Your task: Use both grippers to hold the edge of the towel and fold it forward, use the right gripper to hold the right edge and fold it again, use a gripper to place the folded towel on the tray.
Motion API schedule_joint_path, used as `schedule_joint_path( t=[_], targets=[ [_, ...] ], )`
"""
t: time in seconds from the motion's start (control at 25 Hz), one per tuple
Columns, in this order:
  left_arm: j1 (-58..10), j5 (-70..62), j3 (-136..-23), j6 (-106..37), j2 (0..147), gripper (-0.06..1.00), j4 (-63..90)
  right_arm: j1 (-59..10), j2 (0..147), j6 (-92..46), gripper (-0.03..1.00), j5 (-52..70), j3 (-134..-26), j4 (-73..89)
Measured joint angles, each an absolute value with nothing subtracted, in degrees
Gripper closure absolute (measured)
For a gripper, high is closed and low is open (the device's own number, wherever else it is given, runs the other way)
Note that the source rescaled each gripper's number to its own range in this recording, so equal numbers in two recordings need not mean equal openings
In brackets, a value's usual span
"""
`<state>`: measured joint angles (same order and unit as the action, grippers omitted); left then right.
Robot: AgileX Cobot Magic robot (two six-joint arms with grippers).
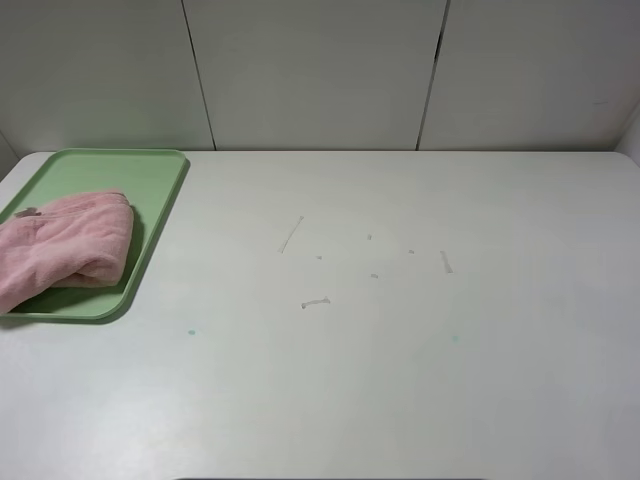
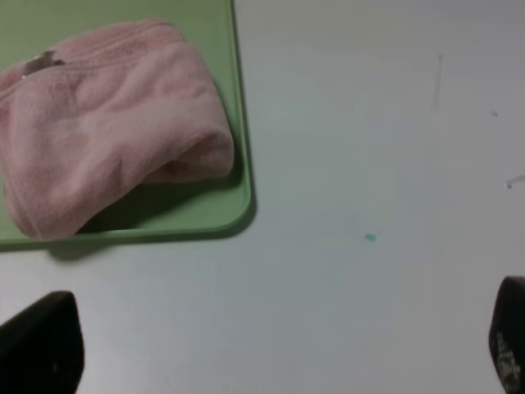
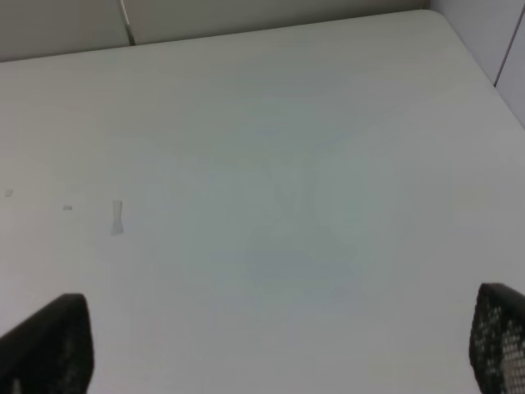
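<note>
The counter [image 1: 400, 350] is filling most of the high view, a pale surface running back to a panelled wall [image 1: 320, 70]. A few short scuff marks [image 1: 315, 302] are showing near its middle, and a small green speck [image 1: 191, 332] is lying just in front of the tray.

The tray [image 1: 150, 175] is sitting at the counter's far left corner, its long side running toward the wall. The towel [image 1: 70, 245] is lying on it, folded into a thick soft bundle, covering the tray's near left part and running out of the high view at the left edge. Its rolled fold is facing the tray's right rim, close to it but not over it. A small tag [image 1: 27, 212] is showing on the hem at the bundle's far left.

Neither arm is appearing in the high view. The left hand [image 2: 271, 345] is hanging over bare counter just beside the tray's near corner, its fingers [image 2: 41, 345] spread wide and gripping nothing. The right hand [image 3: 279, 345] is hanging over bare counter well apart from the tray, its fingers [image 3: 49, 345] likewise spread wide and empty.
</note>
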<state>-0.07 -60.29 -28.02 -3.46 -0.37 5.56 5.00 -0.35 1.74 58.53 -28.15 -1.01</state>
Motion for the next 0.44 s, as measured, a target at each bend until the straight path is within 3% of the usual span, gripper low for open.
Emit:
schedule_joint_path(
  t=[0.44],
  targets=[
    [-0.1, -60.3, -28.0, -3.4, -0.4, -0.06, 5.6, 5.0, -0.4, 1.7, -0.03, 58.5, -28.1, -1.0]
  ],
)
